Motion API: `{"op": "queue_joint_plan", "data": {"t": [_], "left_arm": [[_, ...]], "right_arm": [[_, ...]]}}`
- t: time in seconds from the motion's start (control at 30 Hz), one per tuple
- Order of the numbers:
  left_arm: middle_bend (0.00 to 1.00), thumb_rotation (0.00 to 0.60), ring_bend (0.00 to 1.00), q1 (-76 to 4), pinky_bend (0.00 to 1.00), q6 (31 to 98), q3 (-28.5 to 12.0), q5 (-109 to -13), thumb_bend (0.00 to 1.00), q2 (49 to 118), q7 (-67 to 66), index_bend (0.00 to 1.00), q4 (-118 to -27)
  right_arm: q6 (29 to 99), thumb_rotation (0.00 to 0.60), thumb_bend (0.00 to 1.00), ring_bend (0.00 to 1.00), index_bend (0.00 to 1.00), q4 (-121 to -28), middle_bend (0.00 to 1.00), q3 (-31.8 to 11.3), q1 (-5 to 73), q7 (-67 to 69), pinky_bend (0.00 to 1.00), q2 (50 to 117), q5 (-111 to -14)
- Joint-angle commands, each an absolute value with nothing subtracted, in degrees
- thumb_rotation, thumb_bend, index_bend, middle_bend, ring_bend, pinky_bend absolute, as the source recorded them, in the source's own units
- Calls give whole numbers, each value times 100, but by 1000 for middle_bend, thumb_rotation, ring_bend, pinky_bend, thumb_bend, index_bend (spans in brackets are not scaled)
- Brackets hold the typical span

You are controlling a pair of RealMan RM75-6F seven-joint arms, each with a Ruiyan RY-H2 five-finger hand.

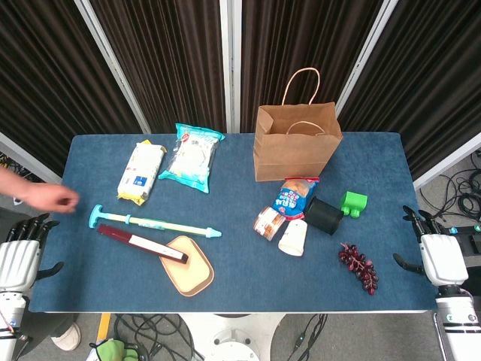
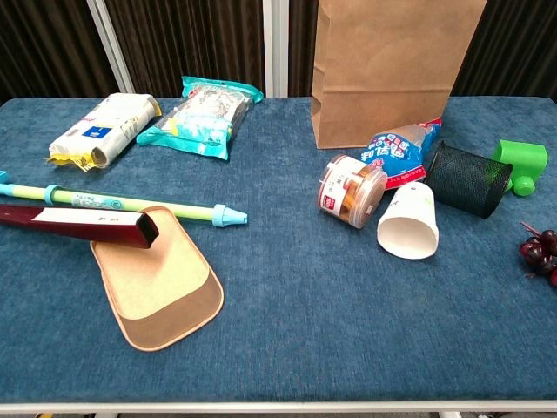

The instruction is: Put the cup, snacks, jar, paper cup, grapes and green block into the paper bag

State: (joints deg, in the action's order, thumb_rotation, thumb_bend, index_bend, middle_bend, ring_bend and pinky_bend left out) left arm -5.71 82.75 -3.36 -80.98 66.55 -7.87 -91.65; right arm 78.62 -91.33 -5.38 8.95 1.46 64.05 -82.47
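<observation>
The brown paper bag (image 1: 295, 141) (image 2: 396, 65) stands upright at the back of the table. In front of it lie a blue snack packet (image 1: 297, 196) (image 2: 402, 151), a clear jar (image 1: 268, 223) (image 2: 351, 191) on its side, a white paper cup (image 1: 293, 238) (image 2: 409, 221) on its side, a black mesh cup (image 1: 325, 216) (image 2: 470, 178), a green block (image 1: 353, 203) (image 2: 522, 163) and dark grapes (image 1: 359, 266) (image 2: 541, 250). My left hand (image 1: 21, 253) hangs off the table's left edge and my right hand (image 1: 438, 253) off the right edge. Both are open and hold nothing.
On the left of the blue table (image 1: 240, 286) lie two snack bags (image 1: 141, 172) (image 1: 192, 157), a long teal tube (image 1: 154, 222), a dark red box (image 1: 141, 243) and a tan tray (image 1: 189, 265). A person's hand (image 1: 49, 197) reaches in at the left edge.
</observation>
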Motion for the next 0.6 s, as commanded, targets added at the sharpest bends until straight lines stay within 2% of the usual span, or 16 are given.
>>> {"op": "queue_joint_plan", "data": {"t": [0.03,0.37,0.6], "left_arm": [[226,600,155,-581,136,8267,-341,-8098,3,6662,-790,283,-9159],[226,600,155,-576,136,8282,-332,-8113,3,6696,-749,283,-9135],[225,600,155,-591,136,8289,-328,-8162,3,6732,-680,283,-9081]], "right_arm": [[7892,600,88,101,76,-9138,237,-552,890,116,241,6408,-8238],[7864,600,88,176,76,-9292,244,-743,1040,-224,317,6511,-8074],[6835,600,80,193,59,-9608,228,-1019,1681,-778,383,6736,-7316]]}}
